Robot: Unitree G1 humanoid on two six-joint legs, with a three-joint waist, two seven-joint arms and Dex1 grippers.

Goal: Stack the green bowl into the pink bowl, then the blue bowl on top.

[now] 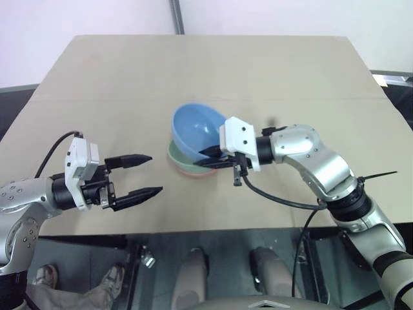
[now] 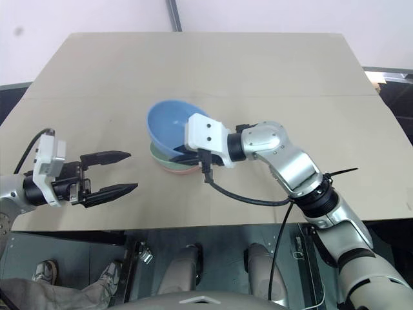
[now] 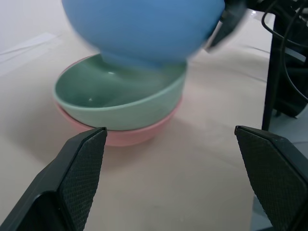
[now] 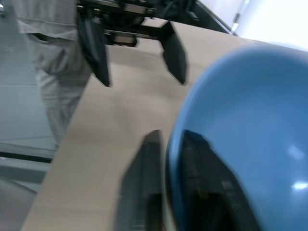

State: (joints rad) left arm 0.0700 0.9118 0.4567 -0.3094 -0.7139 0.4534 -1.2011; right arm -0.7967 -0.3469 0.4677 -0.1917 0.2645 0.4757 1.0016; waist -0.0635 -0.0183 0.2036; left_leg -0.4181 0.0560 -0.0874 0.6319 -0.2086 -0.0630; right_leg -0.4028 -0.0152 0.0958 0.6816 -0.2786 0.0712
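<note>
left gripper (image 1: 147,174) wide open, right gripper (image 4: 166,183) pinching blue bowl (image 1: 197,127) rim

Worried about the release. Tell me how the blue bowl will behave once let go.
The blue bowl looks rigid and smooth, so it may slip where the right gripper straddles its rim. It sits tilted over the green bowl nested in the pink bowl, so it will probably rock before settling, or stay cocked.

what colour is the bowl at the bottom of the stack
Salmon pink; the pink bowl shows best in the left wrist view.
</note>
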